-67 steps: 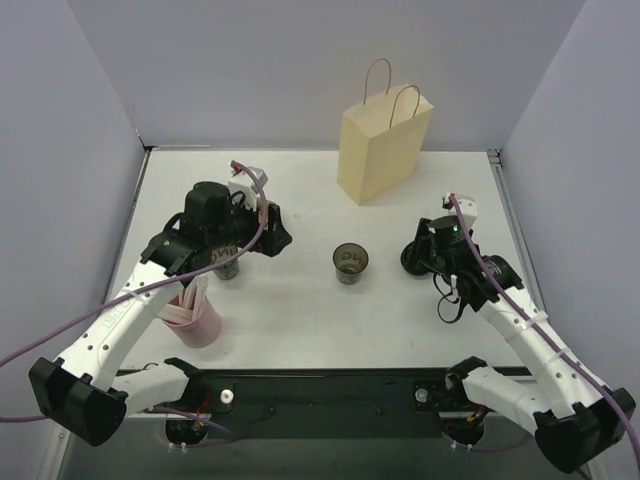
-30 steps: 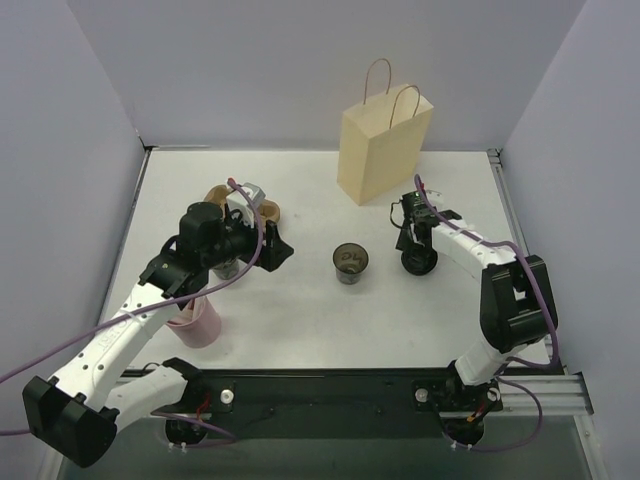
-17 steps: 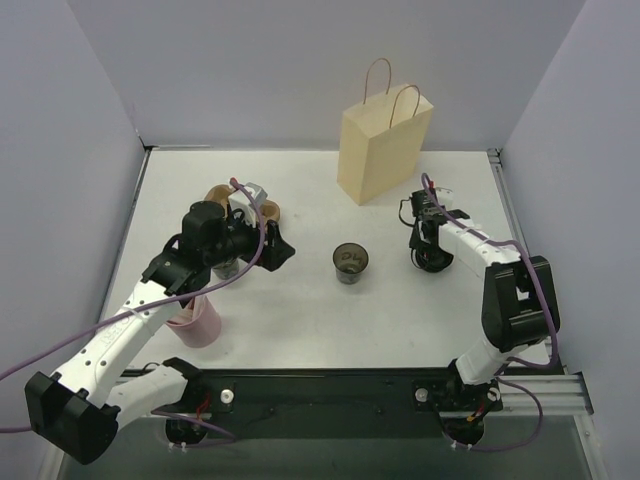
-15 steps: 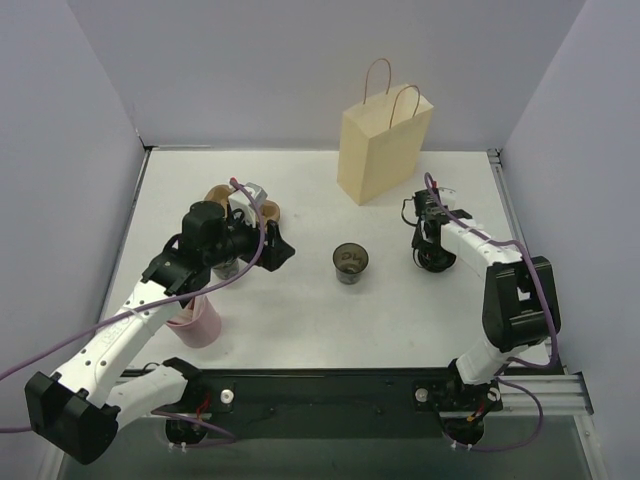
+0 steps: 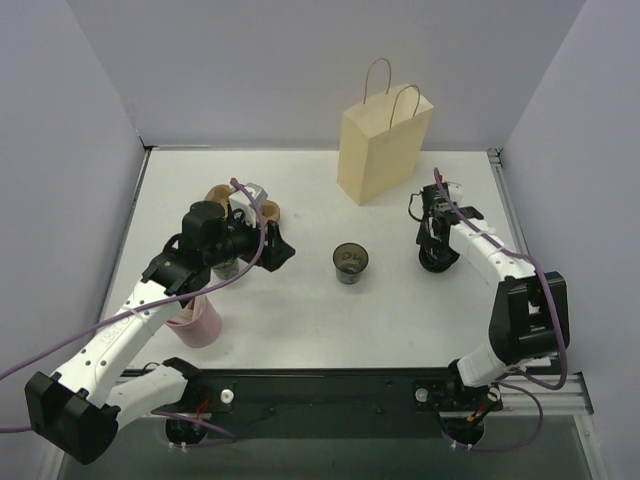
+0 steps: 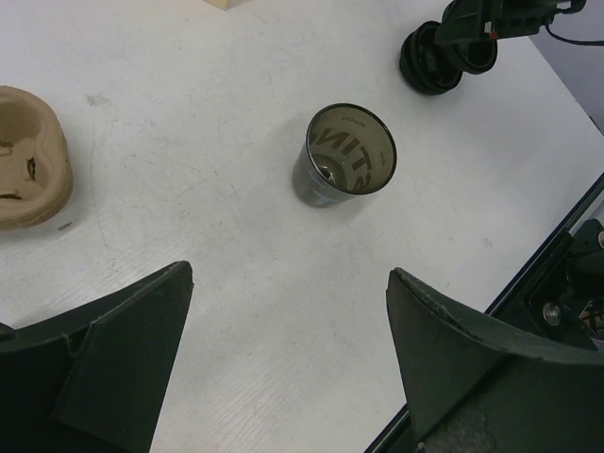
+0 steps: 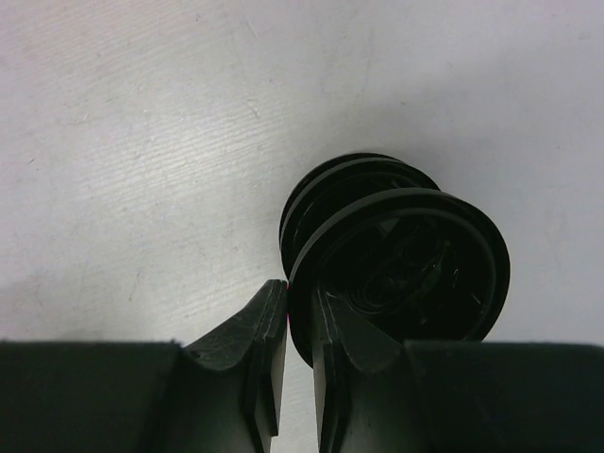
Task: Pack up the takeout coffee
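Observation:
The takeout coffee cup [image 5: 350, 262] stands mid-table, small and black, its top open; the left wrist view shows it too, the cup [image 6: 344, 156] with printing inside. My left gripper [image 6: 288, 283] hangs open above bare table, short of the cup and to its left, left gripper [image 5: 272, 247]. To the cup's right lie stacked black lids [image 5: 438, 260]. My right gripper [image 7: 297, 297] is shut on the rim of the top lid [image 7: 406, 269], which sits tilted over the lid [image 7: 316, 193] beneath.
A tan paper bag [image 5: 383, 140] stands upright at the back, behind the cup and lids. A brown pulp tray [image 6: 28, 156] lies at the left, partly under my left arm. A pink cup [image 5: 200, 322] with pale sticks stands near the front left.
My right gripper has come down at the lids and closed on the top lid's rim. The left arm drew back a little, uncovering the tray, and now holds still.

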Available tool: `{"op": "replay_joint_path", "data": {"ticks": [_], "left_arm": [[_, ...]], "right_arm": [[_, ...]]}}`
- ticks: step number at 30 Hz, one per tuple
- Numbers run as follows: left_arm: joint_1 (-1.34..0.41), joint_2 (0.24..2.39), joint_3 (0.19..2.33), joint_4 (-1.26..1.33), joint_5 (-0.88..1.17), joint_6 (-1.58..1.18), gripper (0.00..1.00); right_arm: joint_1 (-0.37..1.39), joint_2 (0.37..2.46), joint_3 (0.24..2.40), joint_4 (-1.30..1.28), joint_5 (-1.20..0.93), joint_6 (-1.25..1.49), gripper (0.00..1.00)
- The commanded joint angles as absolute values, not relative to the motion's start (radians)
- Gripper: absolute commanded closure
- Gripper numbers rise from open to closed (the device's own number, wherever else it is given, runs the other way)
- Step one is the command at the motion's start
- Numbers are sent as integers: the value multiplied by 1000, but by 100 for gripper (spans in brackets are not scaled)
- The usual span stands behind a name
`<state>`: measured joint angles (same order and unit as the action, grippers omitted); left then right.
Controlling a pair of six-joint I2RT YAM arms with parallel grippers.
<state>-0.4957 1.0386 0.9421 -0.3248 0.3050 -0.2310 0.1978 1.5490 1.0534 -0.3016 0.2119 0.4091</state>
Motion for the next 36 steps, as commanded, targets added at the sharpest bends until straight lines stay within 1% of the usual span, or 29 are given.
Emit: {"op": "replay_joint_path", "data": {"ticks": [1, 3, 4, 5, 7, 8, 9, 11, 12, 15, 16, 18, 19, 20, 21, 22, 24, 25, 27, 30, 32, 34, 36], "left_arm": [[-497, 1023, 950, -287, 330, -207, 7], [-503, 1022, 966, -310, 299, -201, 7], [-505, 1017, 969, -317, 290, -202, 7], [-506, 1012, 971, -313, 290, -201, 7], [-512, 1006, 995, -314, 313, -240, 7], [-512, 1006, 1009, -316, 339, -264, 8], [-512, 1003, 1028, -314, 360, -291, 8], [-514, 1005, 1060, -299, 434, -391, 10], [-515, 1003, 1068, -273, 457, -423, 11], [-522, 1006, 1089, -212, 552, -566, 15], [-525, 1006, 1082, -146, 578, -634, 16], [-532, 1006, 1066, -30, 636, -698, 18], [-537, 1008, 1060, 0, 644, -731, 18], [-544, 1012, 1049, 33, 641, -736, 18], [-548, 1015, 1046, 41, 623, -735, 19], [-549, 1022, 1045, 38, 615, -738, 19], [-549, 1040, 1029, 63, 620, -755, 23], [-552, 1042, 1014, 98, 646, -781, 26], [-564, 1029, 965, 209, 672, -805, 27], [-577, 1012, 951, 270, 699, -772, 28], [-580, 1015, 963, 256, 700, -704, 28], [-581, 1025, 994, 210, 689, -655, 28], [-589, 1028, 994, 257, 689, -618, 30]], "right_arm": [[198, 1438, 1103, -394, 109, 397, 85], [204, 1390, 1104, -408, 2, 396, 86], [206, 1334, 1103, -407, -61, 394, 86], [209, 1303, 1101, -403, -178, 391, 85], [218, 1212, 1091, -374, -299, 391, 86], [221, 1178, 1060, -344, -428, 411, 86], [225, 1107, 1033, -263, -481, 431, 86], [236, 1033, 974, -140, -598, 515, 86], [247, 972, 921, -18, -688, 546, 86], [322, 864, 862, 151, -735, 590, 86], [371, 844, 856, 173, -735, 595, 86], [396, 807, 847, 245, -752, 658, 86], [402, 801, 827, 289, -802, 707, 86], [403, 793, 812, 346, -822, 753, 86], [405, 778, 790, 477, -836, 802, 86], [406, 770, 754, 542, -850, 909, 85], [414, 753, 720, 709, -853, 994, 85], [416, 750, 707, 741, -856, 1047, 85], [419, 753, 707, 779, -870, 1083, 84], [419, 764, 703, 839, -879, 1163, 84], [419, 772, 698, 911, -891, 1230, 84], [419, 785, 699, 926, -899, 1256, 84], [420, 788, 689, 956, -884, 1298, 84]]}}
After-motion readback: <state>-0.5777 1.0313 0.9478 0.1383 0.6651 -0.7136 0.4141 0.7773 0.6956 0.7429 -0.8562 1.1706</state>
